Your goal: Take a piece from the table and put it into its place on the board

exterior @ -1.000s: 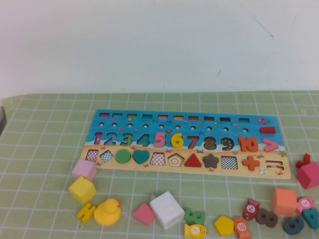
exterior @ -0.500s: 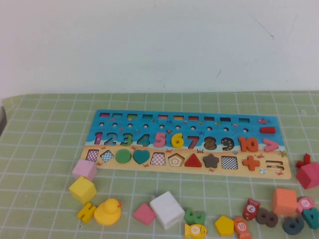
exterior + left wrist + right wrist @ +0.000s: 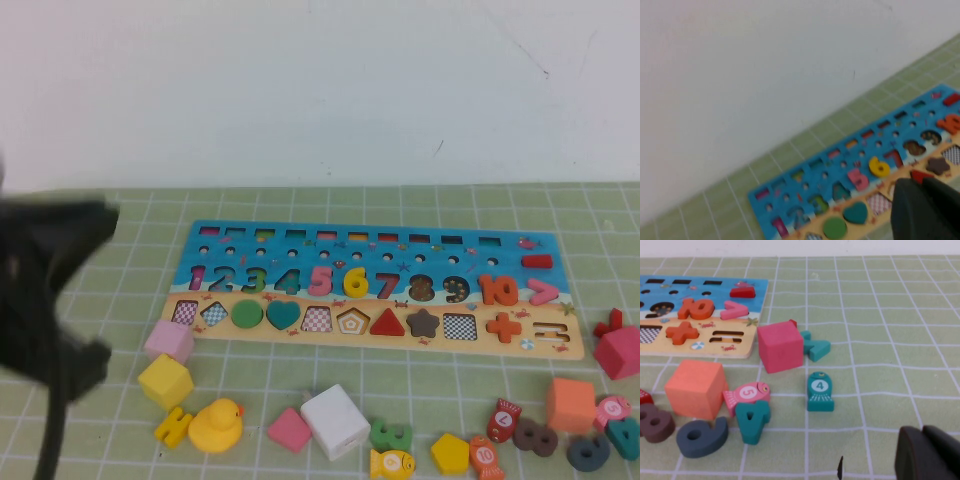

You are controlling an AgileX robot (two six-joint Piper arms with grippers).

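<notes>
Suddenly the left gripper has swung into view, blurred, jaw state unclear. Well off to its right, the piece sits seated in the board, so the task looks done. Right gripper is low over the table, jaw state unclear.

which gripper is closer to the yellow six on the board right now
Left. The left gripper is at the table's left edge, beside the board, several digits from the yellow 6. The right gripper is off past the board's right end.
</notes>
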